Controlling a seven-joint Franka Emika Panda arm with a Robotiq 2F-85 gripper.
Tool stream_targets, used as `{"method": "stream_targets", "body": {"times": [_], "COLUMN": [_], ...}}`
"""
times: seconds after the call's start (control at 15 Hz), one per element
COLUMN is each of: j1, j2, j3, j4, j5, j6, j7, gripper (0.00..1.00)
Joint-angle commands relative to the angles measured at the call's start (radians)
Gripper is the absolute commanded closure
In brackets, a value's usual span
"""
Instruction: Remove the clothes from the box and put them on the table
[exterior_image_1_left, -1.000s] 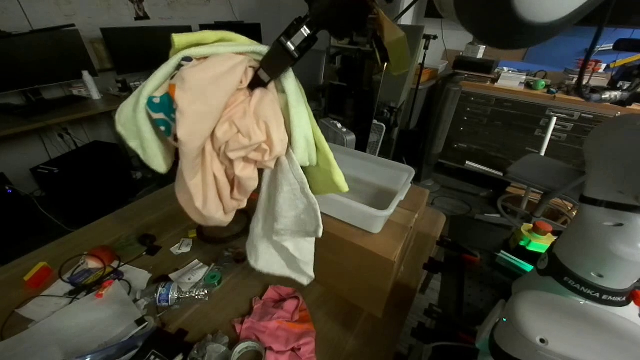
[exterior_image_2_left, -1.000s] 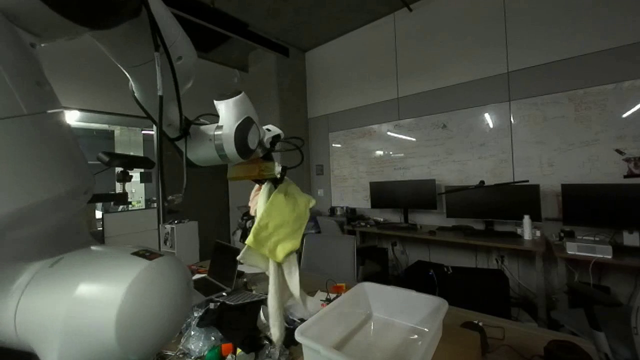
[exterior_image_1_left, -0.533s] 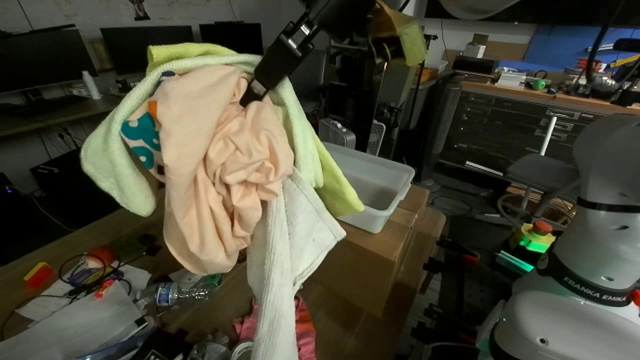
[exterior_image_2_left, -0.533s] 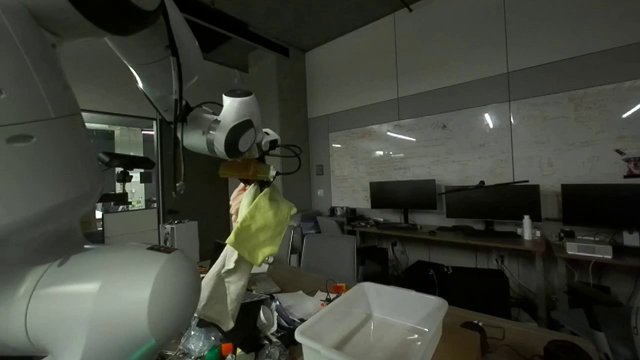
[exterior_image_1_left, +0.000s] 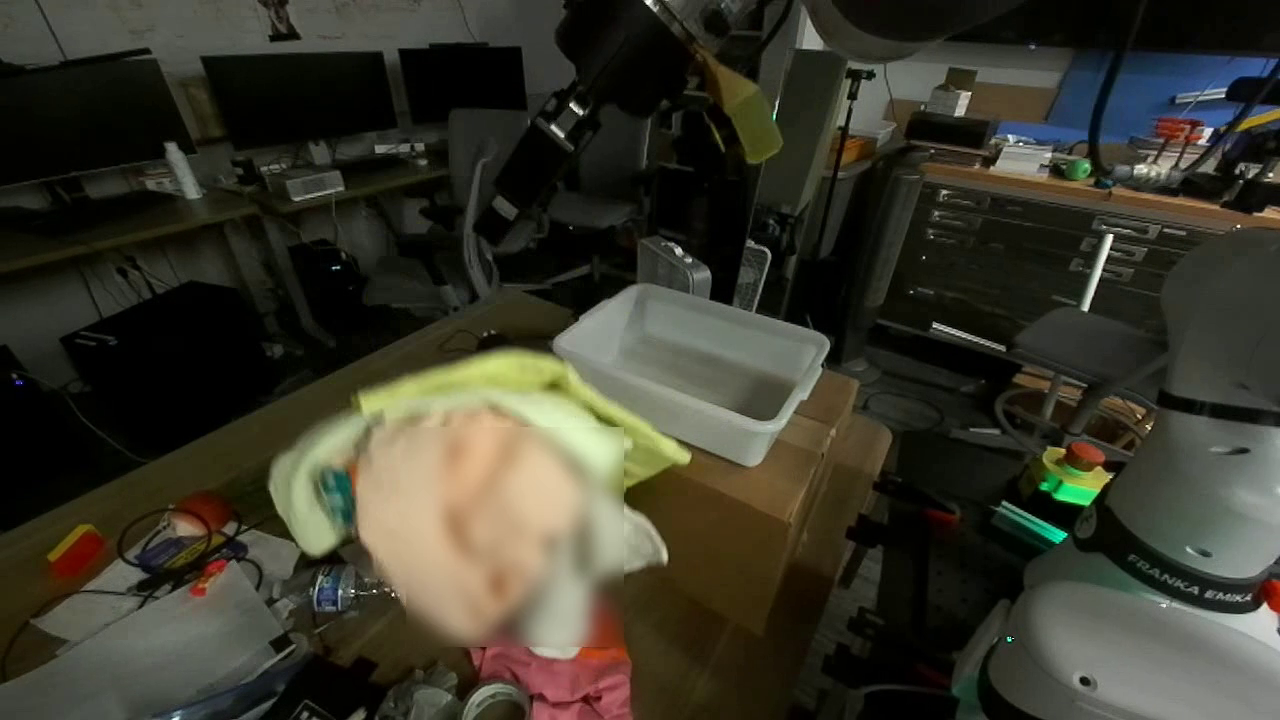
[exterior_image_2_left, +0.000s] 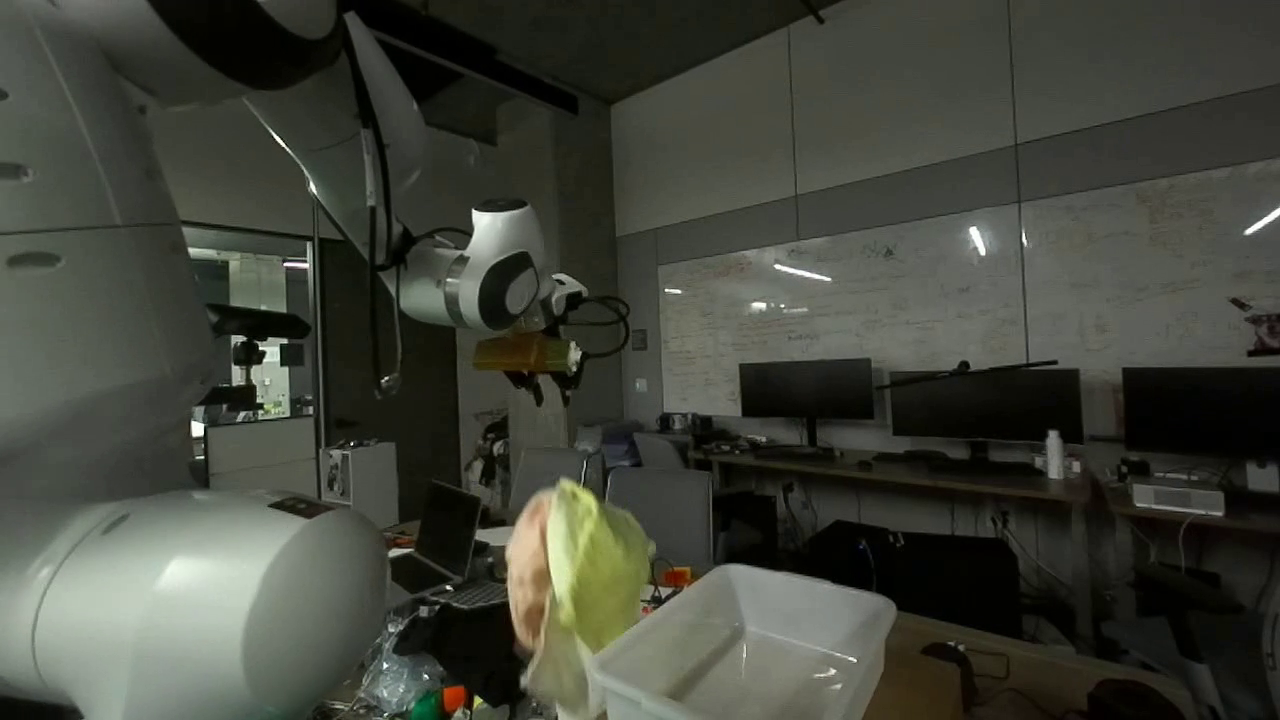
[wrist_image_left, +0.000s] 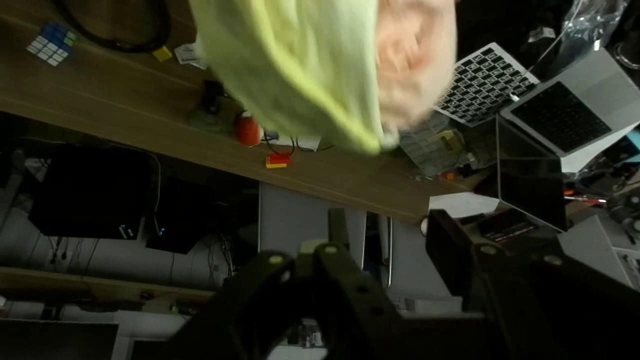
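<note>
Clothes (exterior_image_1_left: 480, 500) in one loose, lopsided bundle, smeared with blur: soft peach in the thick of it, pale green draped over the top and down both flanks, lime yellow outermost, white cloth trailing beneath. Between peach and green, a patch of teal print with a touch of orange. Outside the white box (exterior_image_1_left: 695, 370), beside it and over the table (exterior_image_1_left: 700, 650); contact with the table impossible to make out. Partly behind the bundle in an exterior view, a crumpled pink cloth (exterior_image_1_left: 575, 685) on the table (orange along the upper part, as far as visible). Under the white box, a cardboard carton (exterior_image_1_left: 710, 540).

Well above the bundle, and apart from it, the gripper (exterior_image_2_left: 553, 396), in an exterior view pointing diagonally down. Fingers (wrist_image_left: 445, 245) wide apart in the wrist view, with grey chair backs (wrist_image_left: 410, 260) visible through the gap and the bundle out beyond the tips. Arm (exterior_image_2_left: 500, 265) bent high up, forearm sloping down to the wrist, and the wrist held out over the table.
</note>
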Motion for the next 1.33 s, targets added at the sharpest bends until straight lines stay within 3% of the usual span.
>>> {"method": "stream_targets", "body": {"times": [0.0,0.2,0.6,0.8,1.0,1.27], "j1": [-0.076,-0.147,-0.216,-0.236,-0.258,-0.293], "j2": [0.016,0.002,-0.067,-0.136,-0.231,-0.396], "j3": [0.049,0.079,0.049,0.011,-0.031,-0.098], "j4": [0.039,0.045,0.036,-0.010,-0.084,-0.235], "j5": [-0.064,-0.161,-0.226,-0.219,-0.226,-0.219], "j6": [-0.051,-0.207,-0.713,-0.868,-0.908,-0.748], "j7": [0.012,0.060,-0.018,-0.114,-0.185,-0.221], "gripper": [0.22,0.01,0.00,0.00,0.00,0.00]}}
